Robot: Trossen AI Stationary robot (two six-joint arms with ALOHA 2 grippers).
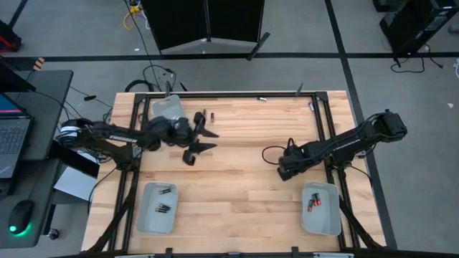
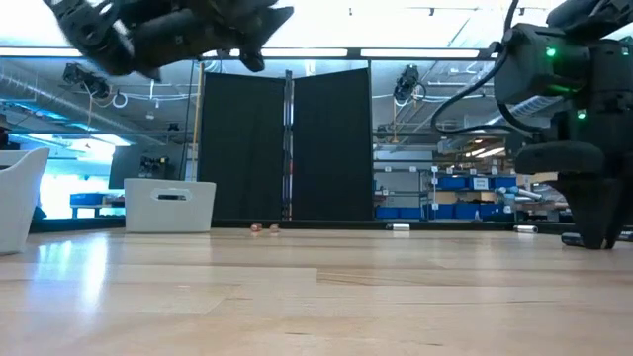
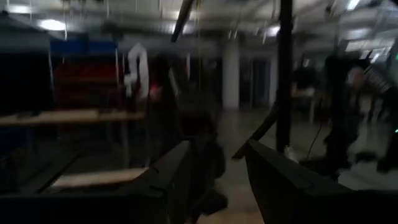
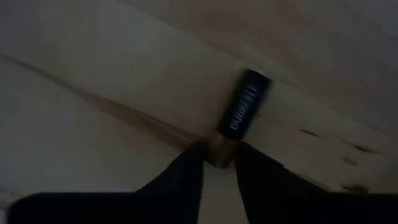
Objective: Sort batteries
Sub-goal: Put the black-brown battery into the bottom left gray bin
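Note:
A dark battery with a copper end (image 4: 239,112) lies on the wooden table (image 1: 237,201). My right gripper (image 4: 219,163) points down at the table right of the middle (image 1: 286,172) and is shut on that battery; the low view shows its tips at the table top (image 2: 596,237). My left gripper (image 1: 206,140) is open and empty, lifted high over the far left part of the table (image 2: 259,35); its fingers (image 3: 180,180) point level. Two small batteries (image 1: 209,115) lie on the table beyond it. My right gripper pinches the battery's copper end (image 4: 219,149) between its two fingertips. The fingers come from above, pointing down. The battery lies flat on the table and its dark body reaches away from the fingers.
A pale grey tray (image 1: 157,209) at the near left holds several dark batteries. A tray (image 1: 321,208) at the near right holds a few red-ended ones. A third pale tray (image 1: 167,107) stands at the far left. A small silvery battery (image 1: 262,99) lies near the far edge.

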